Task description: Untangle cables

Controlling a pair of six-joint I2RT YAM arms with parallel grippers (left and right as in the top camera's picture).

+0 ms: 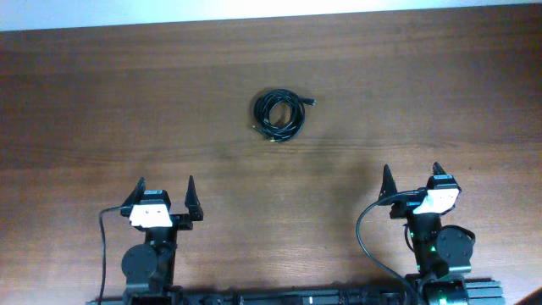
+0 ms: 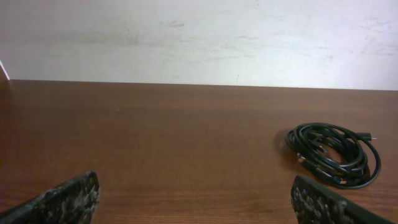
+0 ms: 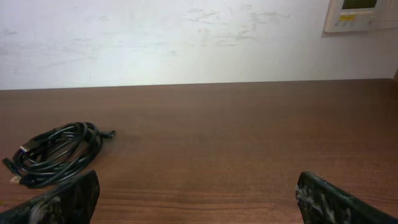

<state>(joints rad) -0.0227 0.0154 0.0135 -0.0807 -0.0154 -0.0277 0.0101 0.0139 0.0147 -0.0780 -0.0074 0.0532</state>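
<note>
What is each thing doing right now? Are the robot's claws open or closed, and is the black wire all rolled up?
cables: rolled up in one small coiled bundle, lying flat on the table, with nothing touching them.
left gripper: open, empty, well away from the cables.
right gripper: open, empty, well away from the cables.

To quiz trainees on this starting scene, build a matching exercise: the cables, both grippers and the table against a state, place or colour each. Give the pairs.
Things
1. cables
2. left gripper
3. right gripper
4. table

Descriptions
A. open, the coil lies ahead to its left
B. brown wood grain
C. black, coiled in one heap, touched by nothing
D. open, the coil lies ahead to its right

Pairs: 1-C, 2-D, 3-A, 4-B
</note>
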